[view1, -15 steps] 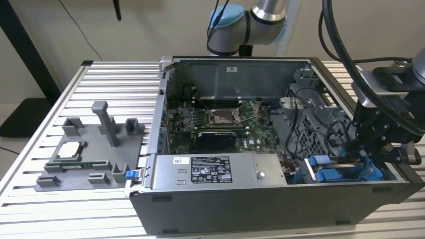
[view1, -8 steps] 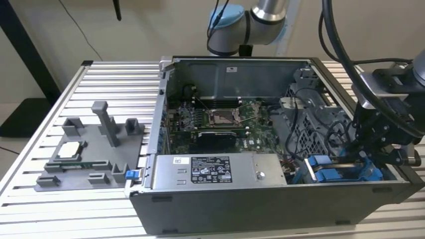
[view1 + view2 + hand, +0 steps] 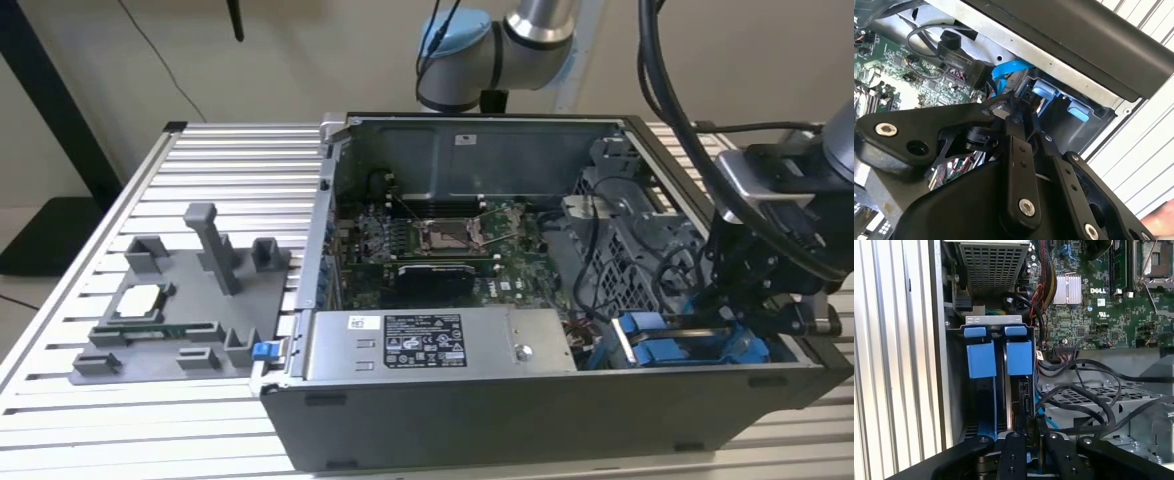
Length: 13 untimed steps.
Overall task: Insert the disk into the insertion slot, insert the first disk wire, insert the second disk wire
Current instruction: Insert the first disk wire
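The disk (image 3: pixel 1019 390) stands on edge in the insertion slot (image 3: pixel 994 320), at the case's front corner on the exterior view's right. Its blue carrier tabs (image 3: pixel 1019 357) stick out at the mouth, and the blue carrier (image 3: pixel 667 350) also shows in the exterior view. My gripper (image 3: pixel 1029 425) hangs over the disk's connector end with its fingers (image 3: pixel 1012 455) drawn close together. They are pinched on the plug end of a disk wire (image 3: pixel 1042 416), a blue flat cable (image 3: pixel 1004 70) that runs down to the gripper (image 3: pixel 1013 102). In the exterior view the gripper (image 3: pixel 727 320) hovers just above the bay.
Black cables (image 3: pixel 1089 410) loop beside the bay over a perforated cage. The grey power-supply box (image 3: pixel 441 345) lies along the case front, with the motherboard (image 3: pixel 441 240) behind it. A grey fixture with parts (image 3: pixel 187 300) sits on the slatted table (image 3: pixel 227 150) at the exterior view's left.
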Motion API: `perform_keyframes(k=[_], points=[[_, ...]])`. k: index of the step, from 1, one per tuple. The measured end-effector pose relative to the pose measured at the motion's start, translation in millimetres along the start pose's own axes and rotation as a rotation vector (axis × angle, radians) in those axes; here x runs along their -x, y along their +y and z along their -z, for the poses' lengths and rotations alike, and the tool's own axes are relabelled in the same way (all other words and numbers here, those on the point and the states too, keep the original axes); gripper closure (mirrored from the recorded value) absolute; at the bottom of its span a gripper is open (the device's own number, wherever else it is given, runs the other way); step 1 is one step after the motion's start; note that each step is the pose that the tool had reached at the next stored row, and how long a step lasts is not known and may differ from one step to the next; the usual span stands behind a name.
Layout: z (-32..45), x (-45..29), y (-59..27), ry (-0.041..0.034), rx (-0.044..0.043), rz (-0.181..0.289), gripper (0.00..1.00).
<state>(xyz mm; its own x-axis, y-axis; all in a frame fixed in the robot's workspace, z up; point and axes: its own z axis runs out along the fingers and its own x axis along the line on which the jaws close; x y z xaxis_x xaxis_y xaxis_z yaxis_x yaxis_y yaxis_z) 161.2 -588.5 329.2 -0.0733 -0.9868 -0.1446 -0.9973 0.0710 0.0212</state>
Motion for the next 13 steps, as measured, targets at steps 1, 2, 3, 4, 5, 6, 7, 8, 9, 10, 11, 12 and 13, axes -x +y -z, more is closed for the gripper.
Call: perform_keyframes(k=[1, 2, 3, 4, 5, 6, 7, 8, 9, 10, 11, 12, 13], points=[[-1.1, -0.1, 0.0, -0.0003, 0.0001, 0.000, 1.00], [-1.8, -0.2, 0.0, -0.0017, 0.0002, 0.000, 0.00], [-1.8, -0.4, 0.1, -0.0015, 0.0001, 0.000, 0.00], [-1.3, -0.2, 0.1, -0.0021, 0.0002, 0.000, 0.00], [-0.1, 0.0, 0.1, -0.0030, 0.0002, 0.000, 0.00], [1.7, 0.3, 0.2, -0.0032, 0.0004, 0.000, 0.00], [4.5, 0.7, 0.3, -0.0024, 0.0003, 0.000, 0.00], [7.0, 1.0, 0.4, -0.0024, 0.0003, 0.000, 0.00], [9.8, 1.4, 0.5, -0.0025, 0.0003, 0.000, 0.00], [13.3, 1.9, 0.6, -0.0023, 0.0003, 0.000, 0.00], [16.5, 2.4, 0.6, -0.0023, 0.0003, 0.000, 0.00], [19.8, 2.9, 0.7, -0.0023, 0.0003, 0.000, 0.00], [23.3, 3.4, 0.8, -0.0023, 0.0003, 0.000, 0.00]])
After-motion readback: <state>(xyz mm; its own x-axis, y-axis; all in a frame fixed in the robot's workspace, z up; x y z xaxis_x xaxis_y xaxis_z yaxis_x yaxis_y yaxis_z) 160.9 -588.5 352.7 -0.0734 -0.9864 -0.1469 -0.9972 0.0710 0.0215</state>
